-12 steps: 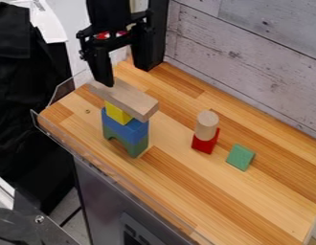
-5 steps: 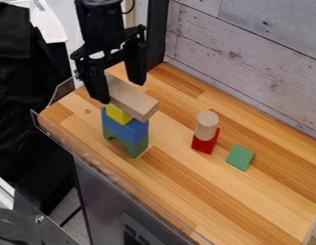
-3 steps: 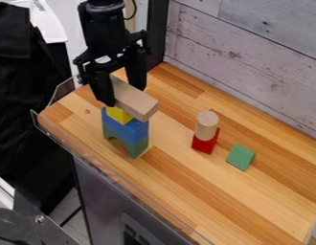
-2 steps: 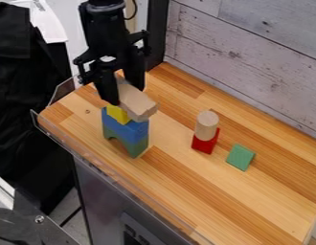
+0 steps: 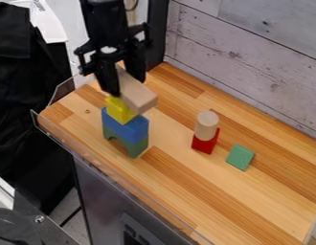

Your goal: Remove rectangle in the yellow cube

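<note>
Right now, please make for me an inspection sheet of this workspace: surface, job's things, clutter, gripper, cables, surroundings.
Surface: wooden counter, striped grain.
Job's things: rectangular wooden block held at the yellow block; whether they touch, cannot tell. Below yellow: blue block, then green arch.
Clutter: wooden cylinder on red block; green block nearby.
Gripper: gripper closed on the rectangular block.
Cables: thin black cable beside the arm.
Surroundings: whitish plank wall; black cloth at left.

Gripped wooden rectangle (image 5: 136, 91), yellow cube (image 5: 119, 111) beneath
</note>
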Controlling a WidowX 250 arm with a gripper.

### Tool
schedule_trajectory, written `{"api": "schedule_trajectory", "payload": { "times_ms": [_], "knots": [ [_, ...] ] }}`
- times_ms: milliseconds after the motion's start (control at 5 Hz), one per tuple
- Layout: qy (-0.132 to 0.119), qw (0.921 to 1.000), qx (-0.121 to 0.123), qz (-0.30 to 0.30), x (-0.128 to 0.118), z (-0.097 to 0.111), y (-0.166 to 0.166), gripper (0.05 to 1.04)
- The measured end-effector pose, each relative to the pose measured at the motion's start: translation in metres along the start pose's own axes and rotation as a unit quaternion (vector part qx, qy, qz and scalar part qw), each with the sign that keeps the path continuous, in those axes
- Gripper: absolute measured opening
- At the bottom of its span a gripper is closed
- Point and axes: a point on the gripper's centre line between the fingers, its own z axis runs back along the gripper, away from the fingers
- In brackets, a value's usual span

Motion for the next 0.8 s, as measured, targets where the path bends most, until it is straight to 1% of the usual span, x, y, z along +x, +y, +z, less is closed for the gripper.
{"api": "schedule_trajectory", "payload": {
  "times_ms": [200,400,600,800],
  "knots": [
    [-0.009,0.9996,-0.026,-0.005,0.003,0.013,-0.014,0.552],
    [-0.006,0.9998,-0.015,-0.012,0.01,0.002,-0.036,0.552],
    [-0.008,0.9991,0.0,-0.042,0.009,-0.008,-0.059,0.552],
    [-0.006,0.9985,0.009,-0.054,0.009,-0.022,-0.072,0.552]
  ]
}}
